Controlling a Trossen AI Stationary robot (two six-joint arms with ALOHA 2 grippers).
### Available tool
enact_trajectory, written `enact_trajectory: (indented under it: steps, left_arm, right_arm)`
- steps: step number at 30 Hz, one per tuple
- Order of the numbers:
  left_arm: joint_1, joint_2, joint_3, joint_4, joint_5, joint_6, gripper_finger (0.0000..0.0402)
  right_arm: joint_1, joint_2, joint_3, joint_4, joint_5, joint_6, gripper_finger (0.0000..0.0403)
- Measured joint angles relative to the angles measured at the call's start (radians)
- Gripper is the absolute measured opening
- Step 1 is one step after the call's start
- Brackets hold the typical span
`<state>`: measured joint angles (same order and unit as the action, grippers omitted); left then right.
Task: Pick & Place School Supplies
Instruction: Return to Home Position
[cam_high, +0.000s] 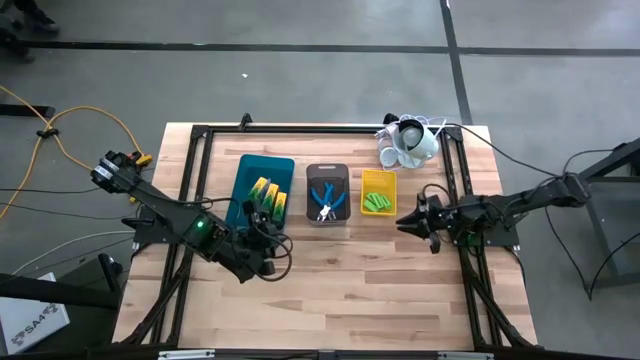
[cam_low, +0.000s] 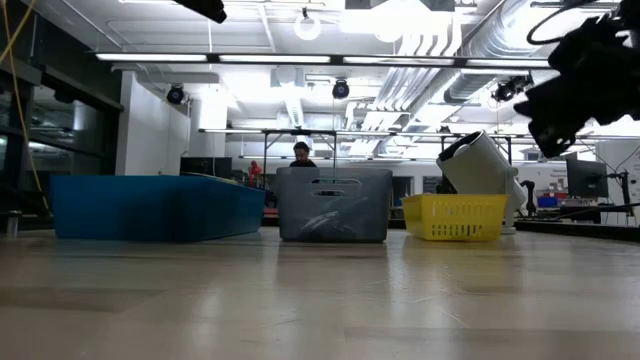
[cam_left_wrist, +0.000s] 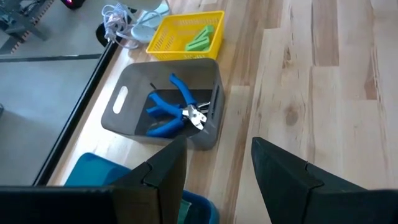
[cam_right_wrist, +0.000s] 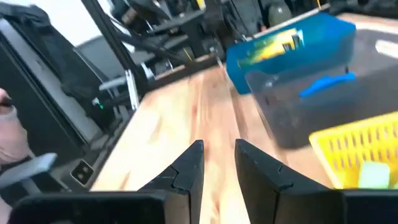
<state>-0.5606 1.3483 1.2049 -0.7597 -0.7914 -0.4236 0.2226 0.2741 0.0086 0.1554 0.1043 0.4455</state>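
Three trays stand in a row. The teal tray (cam_high: 250, 172) holds yellow-and-green boxes (cam_high: 268, 197). Two blue-handled pliers (cam_left_wrist: 173, 111) lie in the grey tray (cam_high: 327, 172). Green sticks (cam_high: 377, 203) lie in the yellow tray (cam_high: 378, 177). My left gripper (cam_high: 268, 232) hovers open just off the teal tray's near right corner, and its wrist view shows nothing between the fingers (cam_left_wrist: 166, 169). My right gripper (cam_high: 402, 220) is open with a narrow gap (cam_right_wrist: 219, 163). It hangs above the table just right of the yellow tray's near corner and points toward the trays.
A white cup-like cluster with cords (cam_high: 408, 143) sits at the far right corner, behind the yellow tray. Bare wood (cam_high: 330, 290) stretches from the trays to the near edge. Black frame rails (cam_high: 190, 170) run along the table's sides. A person (cam_low: 301, 152) shows in the room beyond.
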Motion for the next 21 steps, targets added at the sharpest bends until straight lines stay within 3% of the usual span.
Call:
enact_trajectory:
  steps: [7, 10, 21]
  left_arm:
    - [0.000, 0.000, 0.000, 0.000, 0.008, 0.000, 0.0173]
    - [0.000, 0.000, 0.001, 0.000, 0.009, 0.000, 0.0173]
    - [0.000, 0.000, 0.001, 0.001, 0.035, -0.002, 0.0173]
  right_arm:
    - [-0.001, -0.086, 0.000, -0.114, -0.009, 0.018, 0.0083]
    - [-0.002, -0.108, 0.000, -0.128, -0.063, -0.005, 0.0083]
    - [-0.032, -0.115, -0.001, -0.140, -0.111, -0.023, 0.0083]
